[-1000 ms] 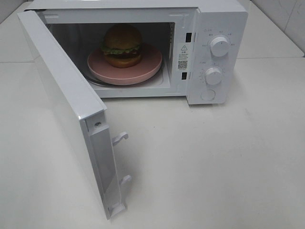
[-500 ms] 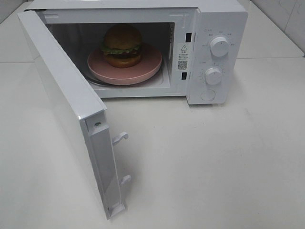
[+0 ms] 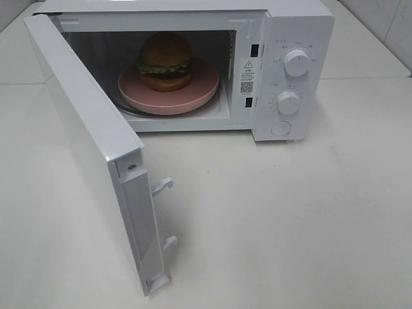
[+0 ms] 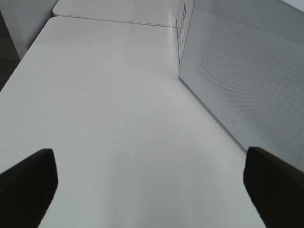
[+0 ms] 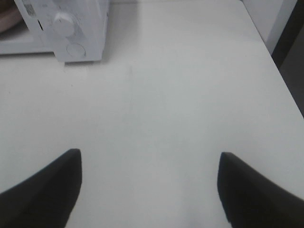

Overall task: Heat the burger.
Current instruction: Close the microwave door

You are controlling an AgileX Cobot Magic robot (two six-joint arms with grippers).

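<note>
The burger (image 3: 165, 60), with a golden-brown bun, green lettuce and a dark patty, sits on a round pink plate (image 3: 196, 93) inside the open white microwave (image 3: 299, 26). The microwave door (image 3: 90, 148) is swung wide open toward the front left. Neither arm shows in the exterior high view. In the left wrist view my left gripper (image 4: 149, 185) is open and empty over bare table, beside the door's outer face (image 4: 247, 85). In the right wrist view my right gripper (image 5: 149, 190) is open and empty over the table, well away from the microwave's control panel (image 5: 71, 28).
Two white knobs (image 3: 297, 62) and a round button (image 3: 281, 128) are on the microwave's right panel. Two door latch hooks (image 3: 162, 186) stick out from the door's edge. The table (image 3: 290, 212) is white, and its edge shows in the right wrist view (image 5: 280, 71).
</note>
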